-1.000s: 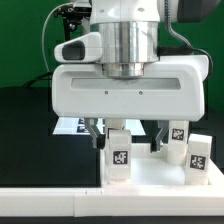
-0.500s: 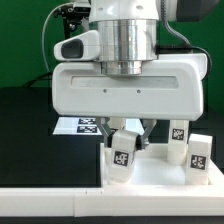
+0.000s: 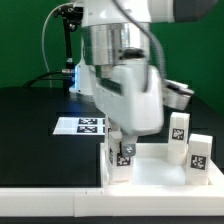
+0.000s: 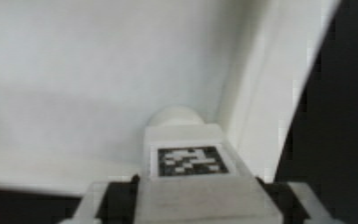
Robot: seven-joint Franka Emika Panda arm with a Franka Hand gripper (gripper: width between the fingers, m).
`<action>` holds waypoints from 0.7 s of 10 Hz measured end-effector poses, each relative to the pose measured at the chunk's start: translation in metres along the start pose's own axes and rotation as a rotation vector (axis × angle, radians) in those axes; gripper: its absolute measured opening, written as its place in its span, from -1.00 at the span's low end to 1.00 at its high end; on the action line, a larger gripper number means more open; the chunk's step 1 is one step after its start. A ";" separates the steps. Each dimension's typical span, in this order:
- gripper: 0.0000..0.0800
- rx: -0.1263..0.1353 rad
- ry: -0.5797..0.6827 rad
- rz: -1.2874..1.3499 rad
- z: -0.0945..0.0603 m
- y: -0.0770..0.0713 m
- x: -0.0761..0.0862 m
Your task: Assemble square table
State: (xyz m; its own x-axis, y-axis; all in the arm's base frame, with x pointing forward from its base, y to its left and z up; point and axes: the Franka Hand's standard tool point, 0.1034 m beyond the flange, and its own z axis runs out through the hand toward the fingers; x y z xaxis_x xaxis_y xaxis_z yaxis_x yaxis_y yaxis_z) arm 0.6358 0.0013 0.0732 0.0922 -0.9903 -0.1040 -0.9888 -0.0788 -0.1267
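Note:
The white square table top (image 3: 160,172) lies on the black table at the exterior view's lower right, with its raised rim showing. A white peg leg with a tag (image 3: 122,157) stands at its near left corner. My gripper (image 3: 123,150) is shut on this leg, turned at an angle. Two more tagged legs (image 3: 180,135) (image 3: 199,155) stand on the top's right side. In the wrist view the held leg (image 4: 192,150) sits between my dark fingers (image 4: 110,200), over the white top (image 4: 105,80).
The marker board (image 3: 80,125) lies flat behind the table top at the exterior view's left. A long white wall (image 3: 60,205) runs along the front edge. A dark stand with cables (image 3: 66,50) rises at the back left.
The hand has rotated about its vertical axis, from broadside to the camera to an angle, while staying on the leg at the near left corner.

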 end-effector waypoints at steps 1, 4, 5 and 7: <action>-0.27 0.012 -0.031 0.128 0.000 0.000 0.002; -0.05 0.007 -0.025 0.030 0.001 0.001 0.000; 0.43 0.004 -0.021 -0.171 0.001 0.002 0.001; 0.56 -0.015 -0.015 -0.490 -0.002 0.002 -0.001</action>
State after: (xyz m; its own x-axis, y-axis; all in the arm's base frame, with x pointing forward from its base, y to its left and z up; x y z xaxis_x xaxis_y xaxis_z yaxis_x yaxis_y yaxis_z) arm 0.6334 0.0015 0.0753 0.5490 -0.8343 -0.0494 -0.8300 -0.5373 -0.1500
